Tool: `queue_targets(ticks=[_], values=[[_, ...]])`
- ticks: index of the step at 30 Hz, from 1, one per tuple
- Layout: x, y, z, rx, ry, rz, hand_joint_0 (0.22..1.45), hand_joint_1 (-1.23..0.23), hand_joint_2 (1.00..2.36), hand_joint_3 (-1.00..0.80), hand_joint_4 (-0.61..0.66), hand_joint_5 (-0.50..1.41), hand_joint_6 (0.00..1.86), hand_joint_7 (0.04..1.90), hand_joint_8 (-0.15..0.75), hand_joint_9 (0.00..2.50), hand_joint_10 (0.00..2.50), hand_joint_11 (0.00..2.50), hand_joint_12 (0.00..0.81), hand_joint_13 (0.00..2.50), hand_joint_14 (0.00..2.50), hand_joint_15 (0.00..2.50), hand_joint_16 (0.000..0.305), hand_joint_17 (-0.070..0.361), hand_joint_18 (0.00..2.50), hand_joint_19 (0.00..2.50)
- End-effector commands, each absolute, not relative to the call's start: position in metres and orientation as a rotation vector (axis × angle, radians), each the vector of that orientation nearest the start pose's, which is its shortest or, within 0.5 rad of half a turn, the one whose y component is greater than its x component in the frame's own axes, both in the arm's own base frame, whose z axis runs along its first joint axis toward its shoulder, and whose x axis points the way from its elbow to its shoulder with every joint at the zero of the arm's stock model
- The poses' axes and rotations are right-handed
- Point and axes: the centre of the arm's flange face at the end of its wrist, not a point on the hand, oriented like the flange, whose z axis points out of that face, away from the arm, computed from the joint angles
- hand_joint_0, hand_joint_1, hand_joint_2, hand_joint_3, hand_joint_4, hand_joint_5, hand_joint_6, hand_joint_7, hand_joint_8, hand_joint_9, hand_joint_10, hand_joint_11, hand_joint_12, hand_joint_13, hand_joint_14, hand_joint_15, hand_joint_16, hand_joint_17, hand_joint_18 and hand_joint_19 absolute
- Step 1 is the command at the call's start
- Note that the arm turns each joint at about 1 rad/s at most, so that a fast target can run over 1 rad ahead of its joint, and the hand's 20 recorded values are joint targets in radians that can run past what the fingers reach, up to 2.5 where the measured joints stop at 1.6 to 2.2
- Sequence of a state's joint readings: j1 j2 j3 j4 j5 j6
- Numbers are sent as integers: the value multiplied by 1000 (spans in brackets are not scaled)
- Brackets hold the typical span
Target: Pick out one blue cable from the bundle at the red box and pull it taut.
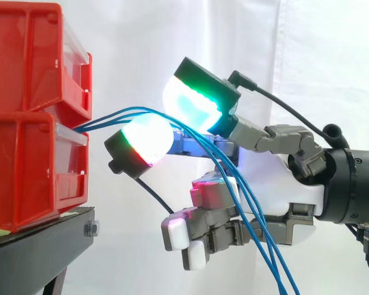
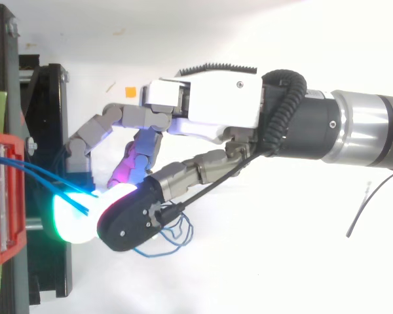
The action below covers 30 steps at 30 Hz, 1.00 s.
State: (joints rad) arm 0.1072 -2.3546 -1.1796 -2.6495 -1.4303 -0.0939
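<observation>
Fingers (image 1: pixel 194 104) pinch the blue cables (image 1: pixel 111 117) just beside the red box (image 1: pixel 31 123); past the pinch the cables hang downward.

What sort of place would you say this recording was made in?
Most likely a robotics lab test bench: a white curtain serves as backdrop, red bins sit stacked on a black stand, and the robot's hand is at thin blue cables coming from the bins.
</observation>
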Motion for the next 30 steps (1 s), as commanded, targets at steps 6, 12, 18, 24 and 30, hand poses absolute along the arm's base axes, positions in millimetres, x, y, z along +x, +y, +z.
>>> queue_targets(ticks=[6, 12, 18, 24, 30], values=[[780, -66, 222, 1094, 1169, 1138, 660, -734, 1013, -355, 1, -104, 893, 813, 289, 1381, 29, 865, 368, 1041, 21, 527, 45, 101, 906, 669], [778, -68, 220, 1087, 1193, 1109, 731, -873, 1005, -456, -41, -99, 908, 843, 301, 1424, 30, 882, 367, 1061, 21, 542, 46, 103, 917, 693], [776, -68, 219, 1073, 1224, 1072, 751, -943, 1000, -500, -173, -85, 915, 869, 276, 1492, 32, 919, 355, 1106, 23, 567, 44, 98, 950, 704], [776, -69, 219, 1075, 1227, 1068, 716, -1003, 1000, -500, -221, -67, 915, 941, 259, 1536, 32, 928, 348, 1129, 24, 584, 42, 95, 965, 715], [775, -68, 218, 1074, 1242, 1056, 666, -1029, 1000, -500, -192, -58, 910, 959, 252, 1576, 34, 956, 344, 1157, 25, 600, 42, 94, 971, 721]])
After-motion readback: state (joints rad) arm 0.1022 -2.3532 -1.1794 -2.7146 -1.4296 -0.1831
